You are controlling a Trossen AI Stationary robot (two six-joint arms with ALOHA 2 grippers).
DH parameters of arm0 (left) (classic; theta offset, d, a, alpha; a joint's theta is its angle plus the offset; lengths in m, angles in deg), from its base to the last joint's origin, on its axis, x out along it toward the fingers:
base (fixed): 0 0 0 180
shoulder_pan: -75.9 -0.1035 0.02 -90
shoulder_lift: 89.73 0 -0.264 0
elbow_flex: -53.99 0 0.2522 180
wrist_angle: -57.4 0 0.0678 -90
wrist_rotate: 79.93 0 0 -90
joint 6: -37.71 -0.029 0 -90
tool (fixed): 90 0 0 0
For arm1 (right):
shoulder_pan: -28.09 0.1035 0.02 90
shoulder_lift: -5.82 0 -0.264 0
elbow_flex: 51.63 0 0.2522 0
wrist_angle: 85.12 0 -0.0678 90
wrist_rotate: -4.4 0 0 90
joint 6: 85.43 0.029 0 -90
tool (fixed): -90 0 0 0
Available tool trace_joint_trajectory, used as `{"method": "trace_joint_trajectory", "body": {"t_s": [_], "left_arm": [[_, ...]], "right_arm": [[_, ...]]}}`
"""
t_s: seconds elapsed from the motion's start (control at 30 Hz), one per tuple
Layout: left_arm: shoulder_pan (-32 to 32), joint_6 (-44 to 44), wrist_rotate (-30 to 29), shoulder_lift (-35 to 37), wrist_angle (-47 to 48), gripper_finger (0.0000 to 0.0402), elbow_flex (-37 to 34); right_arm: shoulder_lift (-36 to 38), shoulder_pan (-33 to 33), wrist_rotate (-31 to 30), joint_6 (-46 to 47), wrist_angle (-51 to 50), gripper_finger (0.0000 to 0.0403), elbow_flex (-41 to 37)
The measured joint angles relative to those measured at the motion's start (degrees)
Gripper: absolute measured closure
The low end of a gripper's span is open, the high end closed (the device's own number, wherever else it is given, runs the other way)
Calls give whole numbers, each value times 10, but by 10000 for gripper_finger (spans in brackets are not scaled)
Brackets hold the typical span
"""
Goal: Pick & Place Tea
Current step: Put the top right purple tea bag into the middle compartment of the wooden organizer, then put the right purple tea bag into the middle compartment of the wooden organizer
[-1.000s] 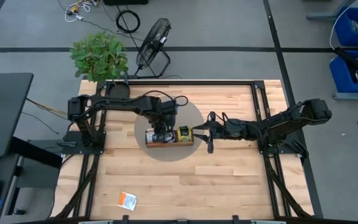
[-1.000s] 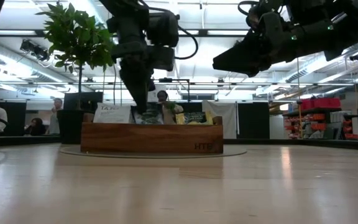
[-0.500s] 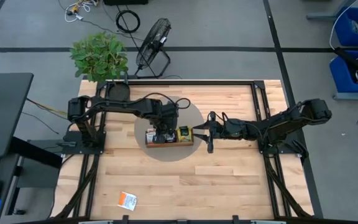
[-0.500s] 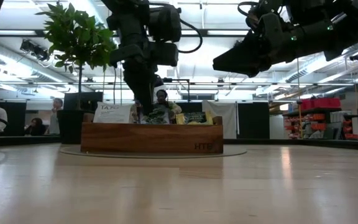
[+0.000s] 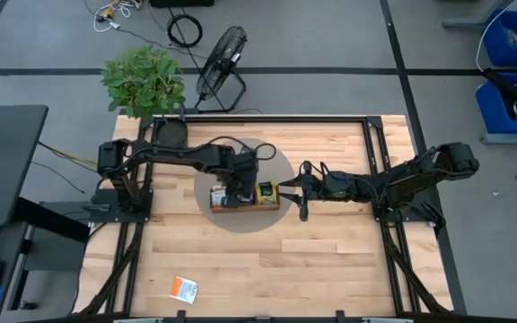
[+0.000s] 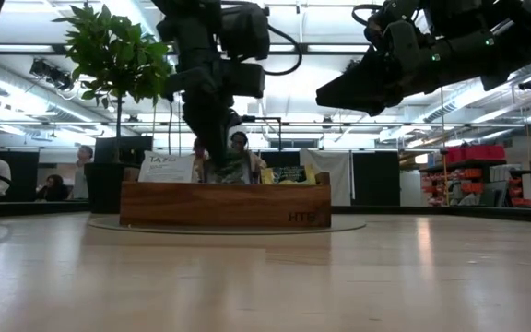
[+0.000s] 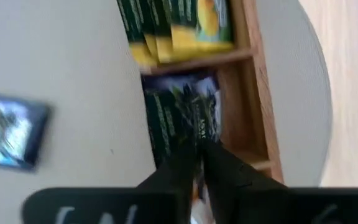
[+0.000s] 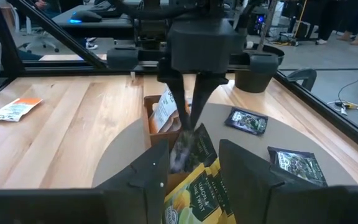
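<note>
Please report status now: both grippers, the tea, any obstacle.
Left gripper over wooden tray, fingers nearly together at dark sachet. Right gripper open, waiting beside tray. Orange sachet lies apart. No obstacle seen.

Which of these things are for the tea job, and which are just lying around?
For the job: tea sachets in the wooden tray, dark sachets on the grey mat, orange-and-white sachet on the table, left gripper over the tray, right gripper beside it.
Just there: plant, fan, blue bins.
</note>
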Motion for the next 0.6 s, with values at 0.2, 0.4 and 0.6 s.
{"method": "trace_joint_trajectory", "body": {"t_s": [0.2,0.4,0.6], "left_arm": [[-3,33,-8,0,14,312,0],[-3,14,-2,2,11,259,23],[-9,9,141,20,-99,223,7]], "right_arm": [[0,0,0,0,0,253,0],[0,0,-3,4,-2,253,0],[-1,-3,-2,29,-27,253,0]]}}
